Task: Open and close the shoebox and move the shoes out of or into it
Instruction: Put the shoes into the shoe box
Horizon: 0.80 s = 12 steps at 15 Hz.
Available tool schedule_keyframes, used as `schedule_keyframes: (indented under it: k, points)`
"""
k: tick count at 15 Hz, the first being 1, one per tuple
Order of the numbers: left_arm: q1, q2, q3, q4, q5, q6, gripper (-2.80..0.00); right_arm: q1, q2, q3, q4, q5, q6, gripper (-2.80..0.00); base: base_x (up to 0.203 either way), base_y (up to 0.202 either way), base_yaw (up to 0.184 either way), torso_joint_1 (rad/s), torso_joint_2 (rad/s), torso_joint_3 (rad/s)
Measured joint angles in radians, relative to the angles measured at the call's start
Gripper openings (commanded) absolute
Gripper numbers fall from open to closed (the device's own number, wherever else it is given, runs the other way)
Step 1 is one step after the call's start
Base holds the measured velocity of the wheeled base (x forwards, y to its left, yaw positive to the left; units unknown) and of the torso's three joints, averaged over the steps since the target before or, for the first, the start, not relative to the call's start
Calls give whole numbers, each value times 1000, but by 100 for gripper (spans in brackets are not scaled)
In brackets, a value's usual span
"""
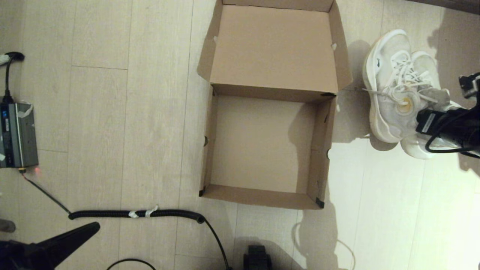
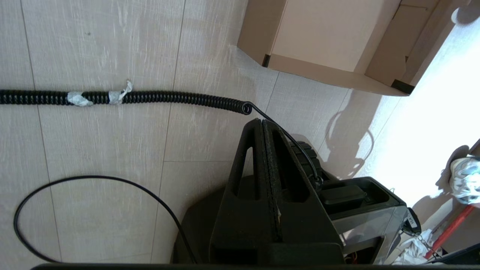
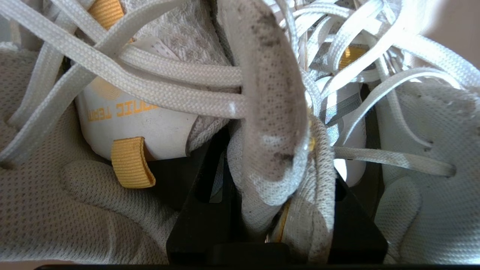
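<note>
The shoes [image 1: 397,90] hang side by side above the floor [image 1: 112,112], well off to the right of the shoebox [image 1: 262,142], and the right gripper [image 1: 431,112] is down among them. From its wrist you can see its two black fingers [image 3: 198,210] clamped on the inner collars of both sneakers at once, the grey padded edges [image 3: 273,112] squeezed up between them, with white laces [image 3: 168,80] strewn across just ahead and the yellow-tabbed tongues showing on either side. The right arm comes in from the robot's right edge, its dark wrist lying over the heels. The shoebox stands apart from that gripper, toward the robot's middle, with nothing inside and its lid [image 1: 273,45] folded back flat on the far side. The left gripper [image 2: 264,180] hangs low near the robot's base, well away from box and shoes, its fingers pressed together on nothing. A coiled black cable [image 1: 138,213] runs across the floor just beyond it, and a grey power unit [image 1: 17,135] lies further left.
</note>
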<state>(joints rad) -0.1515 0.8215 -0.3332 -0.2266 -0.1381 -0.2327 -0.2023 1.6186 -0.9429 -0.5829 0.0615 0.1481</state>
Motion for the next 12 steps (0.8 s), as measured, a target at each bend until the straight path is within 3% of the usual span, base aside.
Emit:
schedule_keyframes:
  k: [4,7,12]
  points:
    - [0,15,-34,4,4,2,-280,1,-200,-173,371,11,44,-280,0,0,0,0,0,0]
    - [0,76,-40,-1,2,1,-280,24,-304,-249,527,89,83,-280,0,0,0,0,0,0]
    - [-35,243,-52,-77,14,2,-280,290,-415,-275,659,98,127,-280,0,0,0,0,0,0]
